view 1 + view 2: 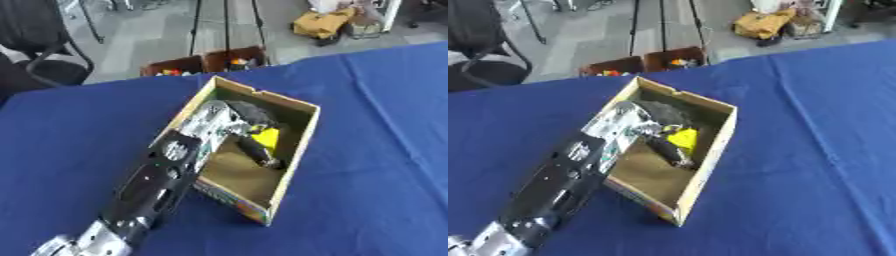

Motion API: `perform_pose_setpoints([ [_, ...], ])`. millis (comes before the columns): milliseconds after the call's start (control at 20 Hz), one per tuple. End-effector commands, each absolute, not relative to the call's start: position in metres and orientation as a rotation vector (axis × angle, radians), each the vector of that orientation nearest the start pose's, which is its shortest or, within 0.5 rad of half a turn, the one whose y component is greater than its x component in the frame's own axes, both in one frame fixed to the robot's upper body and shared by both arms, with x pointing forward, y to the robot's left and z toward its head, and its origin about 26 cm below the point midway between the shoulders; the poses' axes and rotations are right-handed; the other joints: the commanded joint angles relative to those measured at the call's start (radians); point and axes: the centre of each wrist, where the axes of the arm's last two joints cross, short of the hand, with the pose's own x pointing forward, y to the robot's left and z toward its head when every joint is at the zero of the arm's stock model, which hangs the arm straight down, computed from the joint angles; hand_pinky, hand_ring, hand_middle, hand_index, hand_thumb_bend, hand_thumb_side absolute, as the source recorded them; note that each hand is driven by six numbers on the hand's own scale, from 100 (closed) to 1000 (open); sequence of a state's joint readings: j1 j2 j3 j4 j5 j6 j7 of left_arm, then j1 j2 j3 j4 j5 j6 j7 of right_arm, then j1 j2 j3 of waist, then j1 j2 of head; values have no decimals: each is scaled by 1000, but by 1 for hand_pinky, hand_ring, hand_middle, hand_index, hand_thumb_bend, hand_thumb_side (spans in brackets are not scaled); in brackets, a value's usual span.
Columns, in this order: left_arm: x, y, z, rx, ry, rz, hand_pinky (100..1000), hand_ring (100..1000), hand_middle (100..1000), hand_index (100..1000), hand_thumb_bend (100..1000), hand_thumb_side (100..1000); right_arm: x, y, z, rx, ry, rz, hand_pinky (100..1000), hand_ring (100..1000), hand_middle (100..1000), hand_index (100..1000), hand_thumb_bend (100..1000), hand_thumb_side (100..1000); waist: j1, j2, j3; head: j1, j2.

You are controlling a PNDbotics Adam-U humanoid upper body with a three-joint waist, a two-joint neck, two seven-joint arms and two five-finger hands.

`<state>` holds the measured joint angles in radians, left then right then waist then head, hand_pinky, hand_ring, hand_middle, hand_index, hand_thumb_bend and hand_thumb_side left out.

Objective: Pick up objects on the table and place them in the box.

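Left arm: comes in from the lower left of the frame, black with silver joints, and slants up toward the centre, crossing the near-left wall of the box.
Left hand [234, 121]: down inside the box, dark fingertips pointing toward the lower right of the box floor.
Grip: the fingers are right against a yellow object [267, 136]; it sits between the fingers, though how much of it is wrapped, if any, I cannot tell.
Yellow object: small, bright yellow, in the middle of the box and toward its right wall, partly hidden by the fingers; its exact shape is not clear.
Box [302, 131]: open-topped cardboard, brown inside, printed colours on its near outer face, lying askew at the centre of the frame with one corner pointing to the bottom edge.
Box floor: bare brown card shows in the lower half, below the hand.
Tabletop [376, 150]: covered in a blue cloth with a few creases running down the right side.
Right hand: shows in neither view.
Background: beyond the far edge of the tabletop, upper centre of the frame, brown crates [206, 63] stand on a grey floor.
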<state>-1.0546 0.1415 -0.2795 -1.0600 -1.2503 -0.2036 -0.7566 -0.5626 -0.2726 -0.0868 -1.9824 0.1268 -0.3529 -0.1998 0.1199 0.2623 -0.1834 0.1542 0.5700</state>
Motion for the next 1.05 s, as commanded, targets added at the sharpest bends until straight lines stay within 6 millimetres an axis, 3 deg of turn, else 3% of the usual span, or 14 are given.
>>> perform_pose_setpoints([
  [50, 458, 112, 254, 905, -1258, -2044, 1000, 1000, 1000, 1000, 724, 1000, 312, -249, 282, 335, 3301, -149, 780, 763, 644, 781, 100, 508, -18, -8, 3, -9, -6],
  [250, 456, 132, 279, 848, -1348, -1987, 1000, 1000, 1000, 1000, 844, 1000, 312, -249, 282, 342, 3304, -149, 780, 762, 641, 780, 100, 508, -18, -10, 3, -26, -1],
  [500, 447, 155, 312, 767, -1481, -1895, 1000, 991, 1000, 1000, 727, 1000, 312, -251, 281, 358, 3308, -147, 780, 761, 639, 780, 100, 510, -19, -12, 12, -56, 0],
  [750, 412, 176, 357, 824, -1689, -1795, 1000, 978, 1000, 1000, 690, 1000, 312, -254, 280, 382, 3311, -142, 780, 761, 639, 779, 100, 509, -20, -16, 29, -90, 5],
  [800, 404, 180, 365, 844, -1726, -1771, 1000, 968, 1000, 1000, 643, 1000, 312, -254, 280, 385, 3311, -142, 780, 761, 639, 779, 100, 507, -22, -17, 32, -96, 6],
  [1050, 362, 197, 392, 936, -1908, -1638, 967, 924, 958, 1000, 628, 1000, 311, -256, 281, 406, 3304, -130, 779, 762, 641, 779, 100, 508, -30, -19, 50, -116, 11],
])
